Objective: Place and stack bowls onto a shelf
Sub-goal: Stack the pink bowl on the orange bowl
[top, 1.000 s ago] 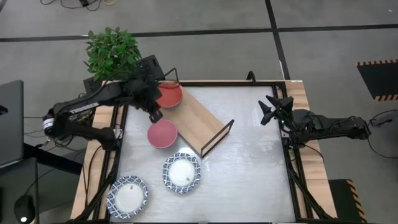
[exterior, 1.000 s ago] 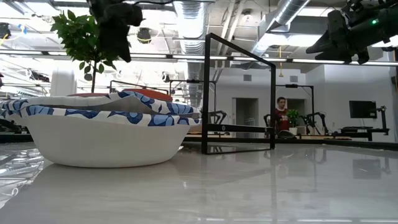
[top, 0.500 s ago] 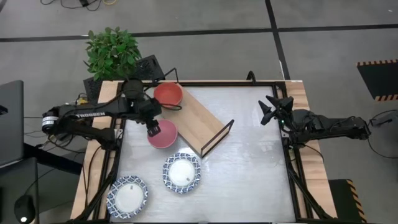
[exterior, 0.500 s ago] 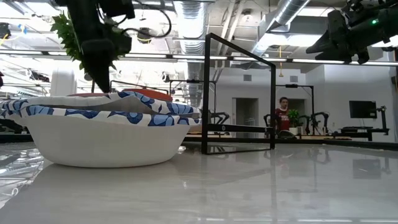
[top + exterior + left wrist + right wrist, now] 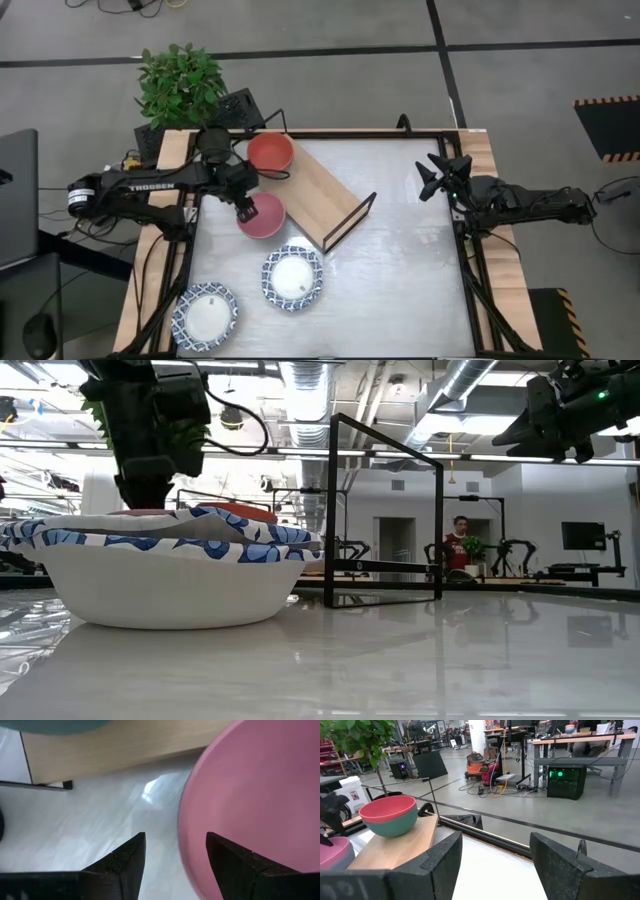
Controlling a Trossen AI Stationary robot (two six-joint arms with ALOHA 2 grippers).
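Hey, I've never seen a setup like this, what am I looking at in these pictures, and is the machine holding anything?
It is a two-armed robot at a table. One camera looks straight down, one sits at tabletop height, and one rides on each wrist.

The left gripper is open, its fingers straddling the rim of a pink bowl that stands on the table; it holds nothing yet. The right gripper waits open above the table's right edge.

A wooden shelf carries a red bowl nested in a teal bowl. Two blue-and-white patterned bowls stand nearer the front. A potted plant stands behind.
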